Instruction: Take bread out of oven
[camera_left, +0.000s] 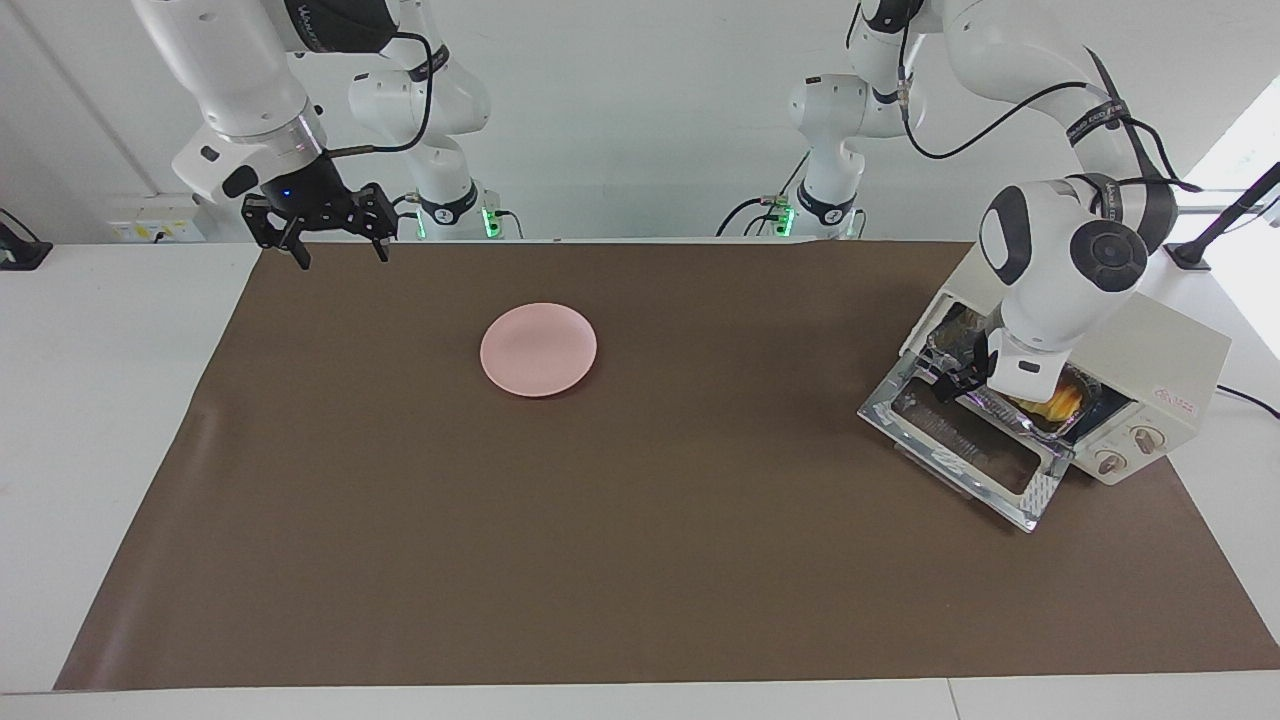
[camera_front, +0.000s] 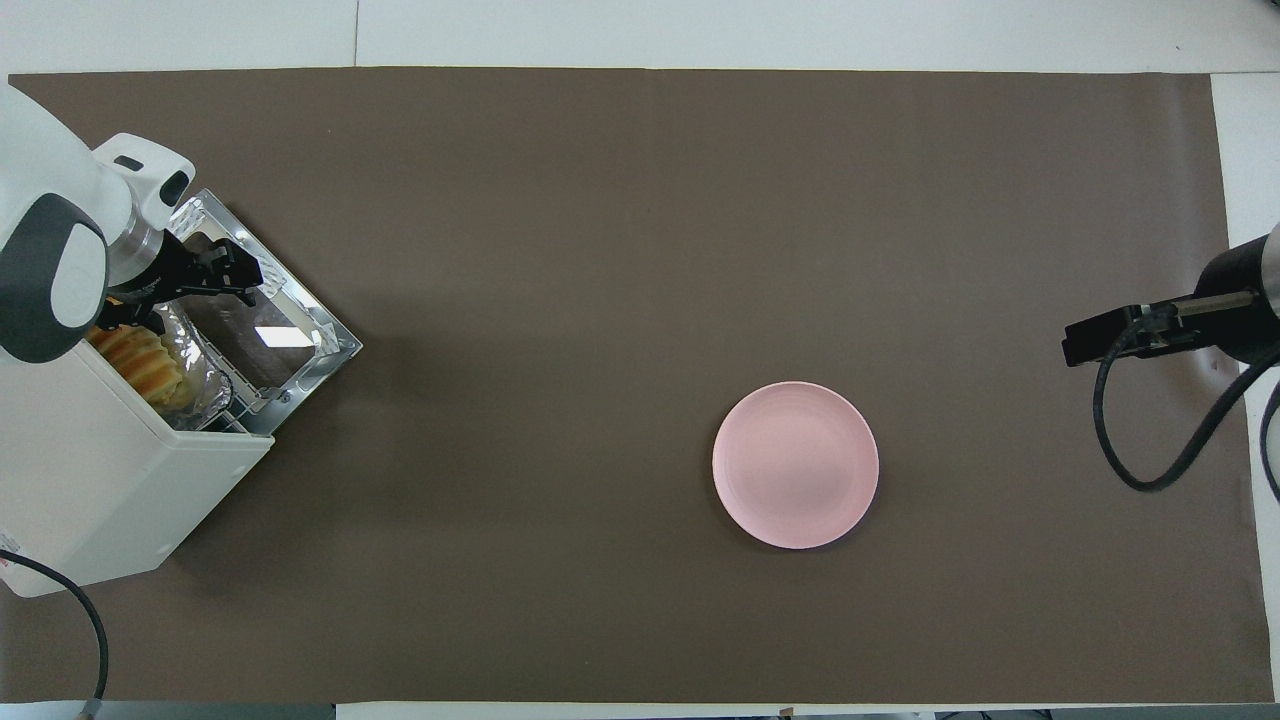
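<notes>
The cream-white oven (camera_left: 1160, 370) stands at the left arm's end of the table, and it also shows in the overhead view (camera_front: 110, 500). Its glass door (camera_left: 955, 445) lies dropped open. The golden ridged bread (camera_left: 1055, 405) lies in a crinkled foil tray (camera_front: 200, 385) in the oven's mouth, and the left wrist partly hides the bread (camera_front: 140, 362) from above. My left gripper (camera_left: 955, 385) hangs over the open door (camera_front: 330, 345), right in front of the tray, and it also shows in the overhead view (camera_front: 235, 275). My right gripper (camera_left: 338, 255) waits open and empty above the mat's edge at the right arm's end.
A pink plate (camera_left: 538, 350) sits empty on the brown mat, toward the right arm's end and about mid-depth; it also shows in the overhead view (camera_front: 795, 465). The oven's cable trails off toward the left arm's end of the table.
</notes>
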